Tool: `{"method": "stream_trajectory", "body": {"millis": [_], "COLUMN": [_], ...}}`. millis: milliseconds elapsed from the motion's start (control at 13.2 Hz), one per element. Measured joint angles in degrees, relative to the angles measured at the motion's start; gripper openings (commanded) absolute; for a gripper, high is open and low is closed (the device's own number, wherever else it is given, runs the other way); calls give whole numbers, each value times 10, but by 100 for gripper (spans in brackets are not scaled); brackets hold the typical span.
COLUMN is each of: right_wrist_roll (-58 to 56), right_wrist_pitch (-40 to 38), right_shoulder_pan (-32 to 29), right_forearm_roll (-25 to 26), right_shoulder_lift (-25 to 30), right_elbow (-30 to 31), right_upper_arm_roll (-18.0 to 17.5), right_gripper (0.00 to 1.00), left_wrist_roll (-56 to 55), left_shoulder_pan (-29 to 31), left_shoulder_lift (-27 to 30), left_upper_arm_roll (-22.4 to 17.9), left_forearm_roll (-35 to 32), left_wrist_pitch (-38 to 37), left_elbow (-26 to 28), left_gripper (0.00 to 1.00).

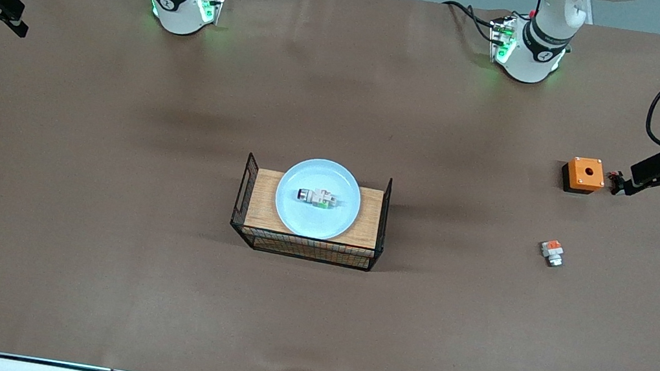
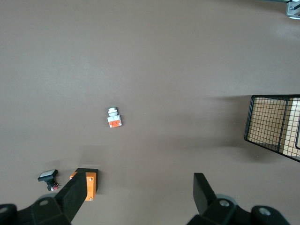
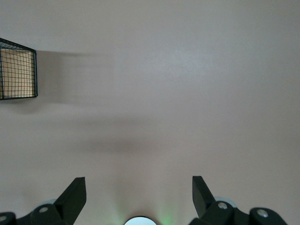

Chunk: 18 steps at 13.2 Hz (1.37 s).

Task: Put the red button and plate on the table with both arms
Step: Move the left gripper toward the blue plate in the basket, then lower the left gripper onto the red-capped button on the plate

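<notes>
Black wire rack [image 1: 306, 244] with wood top [image 1: 259, 200]: stands mid-table, mesh sides upright, one end also seen in the left wrist view [image 2: 274, 125] and the right wrist view [image 3: 18, 69].

Orange box [image 1: 584, 174] with a round hole in its top face: on a black base, toward the left arm's end of the table.

Push-button part with orange-red mark [image 1: 551, 252]: lies on its side, nearer the front camera than the orange box, apart from it.

Small black part with pale flat cap [image 2: 48, 177]: just beside the orange box.
</notes>
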<state>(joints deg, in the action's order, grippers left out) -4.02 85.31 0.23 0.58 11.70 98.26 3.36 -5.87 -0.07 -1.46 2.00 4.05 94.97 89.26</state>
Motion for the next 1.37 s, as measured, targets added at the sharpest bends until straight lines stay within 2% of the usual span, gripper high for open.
{"method": "stream_trajectory", "body": {"millis": [456, 608, 912, 1140, 1216, 1368], "right_wrist_roll": [0, 0, 0, 0, 0, 0], "right_wrist_pitch": [-1, -1, 0, 3, 3, 5], "right_shoulder_pan": [0, 0, 0, 0, 0, 0], "right_forearm_roll": [-2, -2, -2, -1, -1, -1], "right_shoulder_lift": [0, 0, 0, 0, 0, 0], "right_elbow": [0, 0, 0, 0, 0, 0], "right_upper_arm_roll": [0, 0, 1, 0, 0, 1], "right_gripper": [100, 100, 100, 100, 100, 100], "left_wrist_roll": [0, -26, -285, -480, -545, -681], "left_shoulder_pan": [1, 1, -8, -16, -27, -74], "left_shoulder_lift": [0, 1, -4, -41, -60, -103], "left_upper_arm_roll": [1, 22, 150, 238, 256, 265], "left_forearm_roll": [0, 1, 1, 1, -1, -32], "left_wrist_pitch": [-8, -18, -18, 17, 44, 100], "left_elbow": [-4, -8, -16, -16, -16, -18], "left_gripper": [100, 100, 100, 100, 100, 100]}}
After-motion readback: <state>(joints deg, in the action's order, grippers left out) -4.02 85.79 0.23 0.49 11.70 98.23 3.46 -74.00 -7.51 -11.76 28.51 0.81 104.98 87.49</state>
